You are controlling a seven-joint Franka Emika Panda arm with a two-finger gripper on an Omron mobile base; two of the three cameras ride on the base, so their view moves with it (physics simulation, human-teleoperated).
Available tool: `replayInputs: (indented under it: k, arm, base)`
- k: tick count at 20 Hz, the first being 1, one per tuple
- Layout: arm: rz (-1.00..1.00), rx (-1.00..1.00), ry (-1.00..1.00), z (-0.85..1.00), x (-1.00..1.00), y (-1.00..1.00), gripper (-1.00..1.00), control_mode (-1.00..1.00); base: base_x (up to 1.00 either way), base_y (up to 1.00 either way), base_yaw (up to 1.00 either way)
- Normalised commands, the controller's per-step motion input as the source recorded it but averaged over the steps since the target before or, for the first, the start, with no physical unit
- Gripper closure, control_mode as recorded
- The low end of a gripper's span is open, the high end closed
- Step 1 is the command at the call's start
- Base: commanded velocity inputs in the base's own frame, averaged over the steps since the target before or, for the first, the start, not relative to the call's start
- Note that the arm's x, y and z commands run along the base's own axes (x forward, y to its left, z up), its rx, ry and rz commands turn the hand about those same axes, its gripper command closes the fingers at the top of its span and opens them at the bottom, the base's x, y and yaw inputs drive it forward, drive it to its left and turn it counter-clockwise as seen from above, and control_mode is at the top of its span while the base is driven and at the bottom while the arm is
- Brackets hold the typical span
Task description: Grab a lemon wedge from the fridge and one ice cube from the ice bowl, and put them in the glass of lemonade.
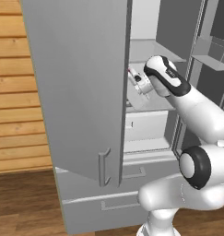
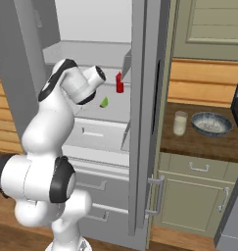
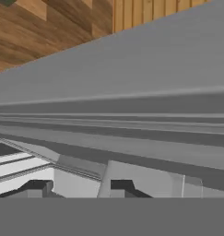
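Fridge (image 1: pixel 81 83) door is swung open nearest the left base camera; the arm is reached past its edge into the compartment. Gripper (image 1: pixel 132 73) is seen only partly behind that door edge, but the hand view shows the jaws open, with nothing held. Lemon wedge (image 2: pixel 104 102) is seen on the fridge shelf in the right base view, just beside the wrist, near the red bottle (image 2: pixel 119 83) standing further back on the same shelf. The wedge reads as a tiny yellow-green sliver, low and likely slippery.

Risks, as judged: wedge could be pushed along the shelf or missed if the jaws close off-centre; bottle could be knocked by the wrist. Glass of lemonade (image 2: pixel 180 123) and ice bowl (image 2: pixel 212 123) are set on the counter right of the fridge, near each other.
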Motion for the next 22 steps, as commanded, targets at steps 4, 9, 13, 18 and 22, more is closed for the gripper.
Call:
replayInputs:
  k: [4, 9, 13, 18, 22]
  arm:
    - [0.12, 0.00, 0.00, -0.15, -0.46, 1.00, -1.00, -1.00]
    - [0.09, -0.01, -0.01, -0.04, -0.46, 1.00, -1.00, -1.00]
    - [0.08, -0.02, -0.04, 0.00, -0.64, 1.00, -1.00, -1.00]
    - [0.07, -0.01, -0.03, 0.02, -0.56, 1.00, -1.00, -1.00]
    - [0.02, -0.05, -0.07, 0.00, -0.30, 1.00, -1.00, -1.00]
  base:
    - [0.00, 0.00, 0.00]
    - [0.00, 0.00, 0.00]
    - [0.00, 0.00, 0.00]
    - [0.00, 0.00, 0.00]
    - [0.00, 0.00, 0.00]
